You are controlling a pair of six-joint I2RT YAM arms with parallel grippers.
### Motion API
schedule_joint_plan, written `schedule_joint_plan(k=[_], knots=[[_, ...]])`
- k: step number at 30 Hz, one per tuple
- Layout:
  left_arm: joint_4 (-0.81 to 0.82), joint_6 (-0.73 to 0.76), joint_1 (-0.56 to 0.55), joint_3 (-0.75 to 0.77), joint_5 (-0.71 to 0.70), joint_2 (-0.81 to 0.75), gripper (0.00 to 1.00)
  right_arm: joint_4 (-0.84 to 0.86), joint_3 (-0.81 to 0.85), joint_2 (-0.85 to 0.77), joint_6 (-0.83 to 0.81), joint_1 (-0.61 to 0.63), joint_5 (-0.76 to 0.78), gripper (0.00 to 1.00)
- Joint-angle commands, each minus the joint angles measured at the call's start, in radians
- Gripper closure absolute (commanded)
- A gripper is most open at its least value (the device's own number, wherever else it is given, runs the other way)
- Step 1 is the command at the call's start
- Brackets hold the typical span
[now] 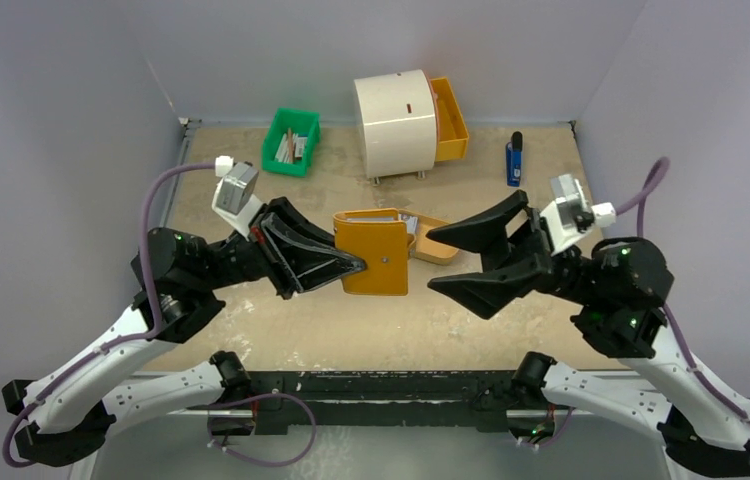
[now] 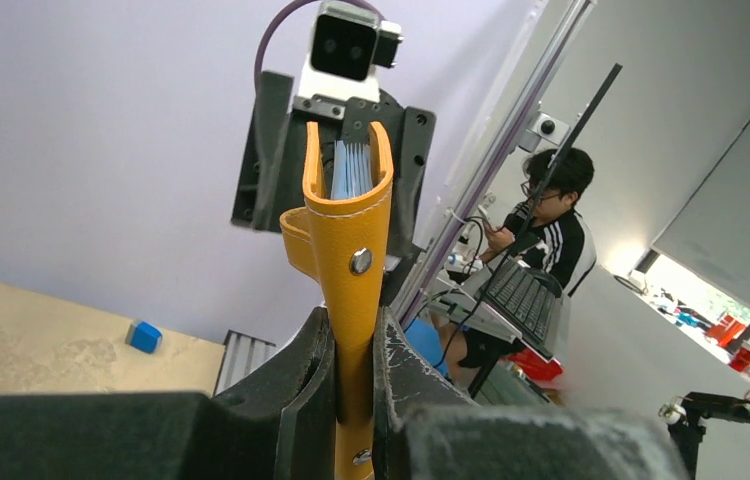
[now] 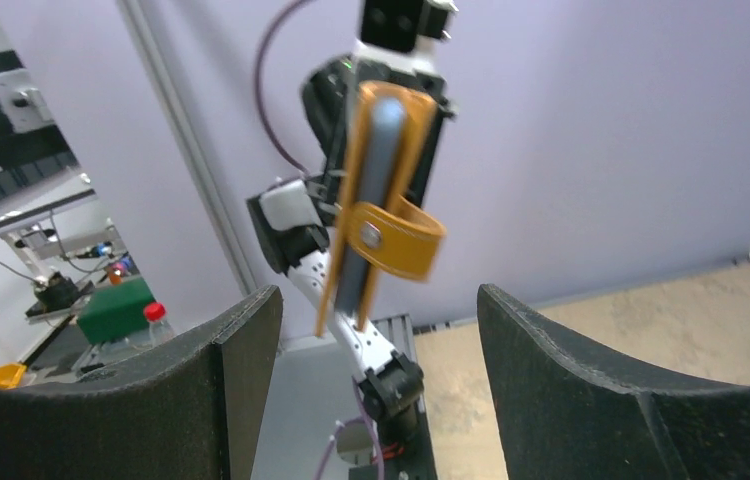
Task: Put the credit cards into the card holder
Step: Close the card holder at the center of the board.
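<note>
While my left fingers (image 1: 319,262) pinch the card holder (image 1: 376,255), only clear sleeves showing inside it, my right fingers (image 1: 481,228) stand spread and empty just right of it, so I judge loading yet to be done.

Your workspace: pale lilac walls (image 1: 61,110) enclose a worn tan tabletop (image 1: 351,335) on three sides. In your left wrist view, a seated person (image 2: 551,215) works at a laptop (image 2: 516,290) behind an aluminium post (image 2: 496,150); a bright opening (image 2: 721,320) lights the lower right.
</note>
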Motion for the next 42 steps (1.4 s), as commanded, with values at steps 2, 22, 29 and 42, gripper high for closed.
schedule_joint_plan(k=[2, 22, 29, 42], knots=[[0.128, -0.057, -0.003, 0.052, 0.053, 0.015, 1.00, 0.112, 0.021, -0.019, 0.036, 0.004, -0.017, 0.26], [0.027, 0.015, -0.002, 0.069, 0.057, 0.021, 1.00, -0.169, 0.215, 0.140, 0.068, 0.005, 0.221, 0.33], [-0.017, 0.051, -0.002, 0.105, 0.014, -0.003, 1.00, -0.450, 0.227, 0.141, 0.011, 0.005, 0.312, 0.41], [-0.037, 0.036, -0.002, 0.131, -0.096, -0.017, 1.00, -0.166, 0.078, -0.041, -0.039, 0.004, 0.207, 0.24]])
